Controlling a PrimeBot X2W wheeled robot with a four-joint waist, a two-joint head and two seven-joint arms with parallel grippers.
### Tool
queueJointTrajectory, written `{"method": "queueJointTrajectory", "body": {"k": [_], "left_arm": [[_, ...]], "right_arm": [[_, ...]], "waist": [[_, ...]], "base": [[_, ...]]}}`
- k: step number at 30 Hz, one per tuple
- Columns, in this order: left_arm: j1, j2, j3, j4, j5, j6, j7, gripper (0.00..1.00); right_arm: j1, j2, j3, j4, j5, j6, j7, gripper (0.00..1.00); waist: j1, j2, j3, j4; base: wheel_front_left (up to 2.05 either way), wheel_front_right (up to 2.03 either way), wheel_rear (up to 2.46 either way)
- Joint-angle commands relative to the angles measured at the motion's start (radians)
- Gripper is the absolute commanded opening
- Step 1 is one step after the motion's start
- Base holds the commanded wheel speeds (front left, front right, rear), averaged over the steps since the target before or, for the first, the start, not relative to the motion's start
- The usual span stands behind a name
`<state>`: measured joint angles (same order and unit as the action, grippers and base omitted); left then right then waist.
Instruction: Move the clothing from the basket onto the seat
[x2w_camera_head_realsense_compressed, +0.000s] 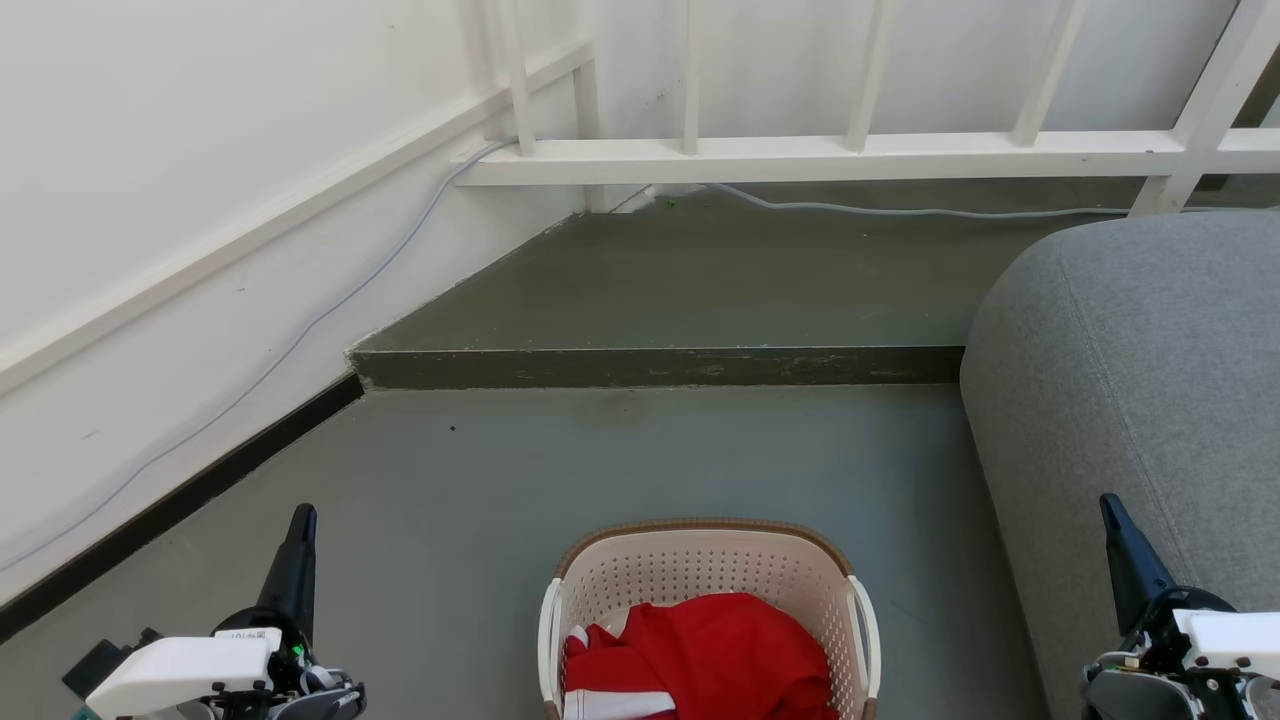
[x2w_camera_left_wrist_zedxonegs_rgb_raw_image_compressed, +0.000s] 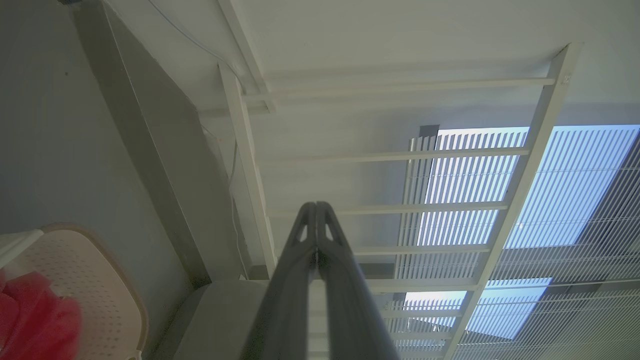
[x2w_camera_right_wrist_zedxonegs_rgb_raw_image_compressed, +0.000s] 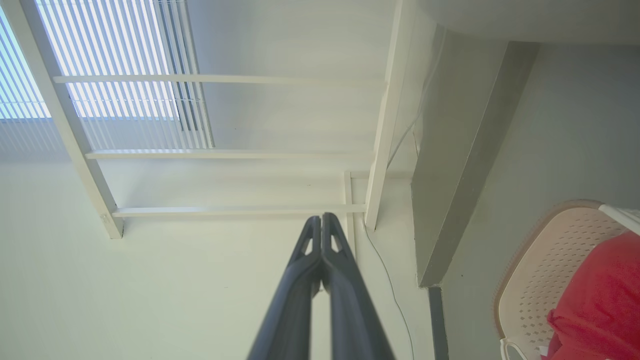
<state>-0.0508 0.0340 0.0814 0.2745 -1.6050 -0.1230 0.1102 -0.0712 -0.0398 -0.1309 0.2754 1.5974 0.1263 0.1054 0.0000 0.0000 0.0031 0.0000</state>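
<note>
The left gripper's (x2w_camera_left_wrist_zedxonegs_rgb_raw_image_compressed: 316, 206) two dark fingers are pressed together along their length with nothing between them, and the right gripper's (x2w_camera_right_wrist_zedxonegs_rgb_raw_image_compressed: 321, 218) fingers are shut on nothing in the same way. Both point forward toward the white railing (x2w_camera_head_realsense_compressed: 820, 155). The wrist views catch bright slatted blinds (x2w_camera_left_wrist_zedxonegs_rgb_raw_image_compressed: 550, 185) behind that railing, high up. The head view looks lower and takes in the grey floor (x2w_camera_head_realsense_compressed: 640, 450), a low step (x2w_camera_head_realsense_compressed: 650, 366) and a pale cable (x2w_camera_head_realsense_compressed: 900, 211) along the wall. In that view, the left gripper sits at the lower left above the floor. The right gripper sits at the lower right in front of the seat (x2w_camera_head_realsense_compressed: 1130, 380), with a white wrist housing behind each. Between them, well apart from both, stands the basket (x2w_camera_head_realsense_compressed: 700, 560) on the floor near the seat's rounded corner. The clothing (x2w_camera_head_realsense_compressed: 720, 650) lies heaped in the basket, red with a white stripe along its lower left edge. Each wrist view has the basket and the red heap at one lower corner.
</note>
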Motion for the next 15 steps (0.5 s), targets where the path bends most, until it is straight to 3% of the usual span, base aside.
{"method": "queueJointTrajectory", "body": {"k": [1, 15], "left_arm": [[-0.057, 0.016, 0.032, -0.030, -0.004, -0.008, 0.003, 0.00], [-0.057, 0.016, 0.032, -0.030, -0.004, -0.008, 0.003, 0.00]], "right_arm": [[-0.037, -0.010, 0.017, -0.031, 0.012, 0.004, 0.008, 0.00], [-0.037, -0.010, 0.017, -0.031, 0.012, 0.004, 0.008, 0.00]], "waist": [[0.0000, 0.0000, 0.000, 0.000], [0.0000, 0.0000, 0.000, 0.000]], "base": [[0.00, 0.00, 0.00], [0.00, 0.00, 0.00]]}}
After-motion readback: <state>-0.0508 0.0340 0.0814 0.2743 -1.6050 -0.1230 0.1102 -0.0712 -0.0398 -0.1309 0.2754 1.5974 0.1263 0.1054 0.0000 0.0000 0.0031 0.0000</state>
